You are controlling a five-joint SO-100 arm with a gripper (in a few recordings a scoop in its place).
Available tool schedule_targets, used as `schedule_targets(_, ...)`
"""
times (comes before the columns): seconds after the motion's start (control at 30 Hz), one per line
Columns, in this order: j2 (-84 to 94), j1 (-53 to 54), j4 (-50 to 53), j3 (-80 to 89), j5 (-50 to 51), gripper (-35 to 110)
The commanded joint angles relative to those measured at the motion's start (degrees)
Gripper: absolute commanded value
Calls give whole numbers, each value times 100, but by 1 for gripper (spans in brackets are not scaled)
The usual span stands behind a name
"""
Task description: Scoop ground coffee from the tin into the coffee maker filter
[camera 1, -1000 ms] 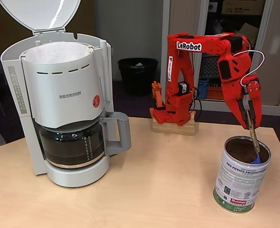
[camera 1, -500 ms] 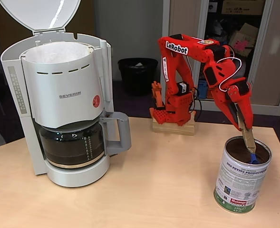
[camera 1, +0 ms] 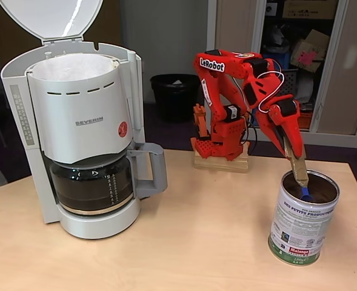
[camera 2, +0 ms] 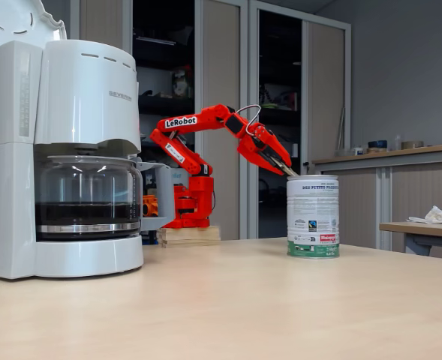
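While the jaws clamp a wooden-handled blue scoop, its bowl dips inside the tin at lower right; coffee maker stands left, lid raised.

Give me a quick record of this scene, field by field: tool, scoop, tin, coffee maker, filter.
tool: above the tin's mouth, shut on the scoop's handle
scoop: blue bowl down inside the tin
tin: upright on the table's right side in a fixed view
coffee maker: at left, lid open, carafe in place
filter: white paper lining the basket
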Motion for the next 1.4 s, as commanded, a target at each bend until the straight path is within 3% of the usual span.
schedule_targets(0.0, 185, 18, 185, 70, -44, 0)
schedule_targets(0.63, -668, 88, 413, -1248, -360, 0)
schedule_targets(1.37, 44, -62, 686, -1204, 158, 0)
